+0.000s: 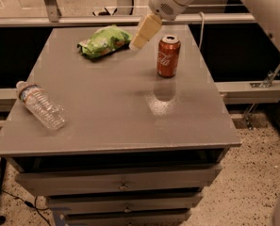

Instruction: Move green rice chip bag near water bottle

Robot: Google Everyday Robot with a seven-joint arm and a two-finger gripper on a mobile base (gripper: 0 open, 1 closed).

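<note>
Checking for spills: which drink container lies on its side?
The water bottle, front-left; the soda can stands upright. The gripper hovers beside the green rice chip bag.

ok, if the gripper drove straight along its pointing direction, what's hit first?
Probably the green rice chip bag, right end; the gripper angles down-left just beside it. Depth unclear, could be table first.
</note>
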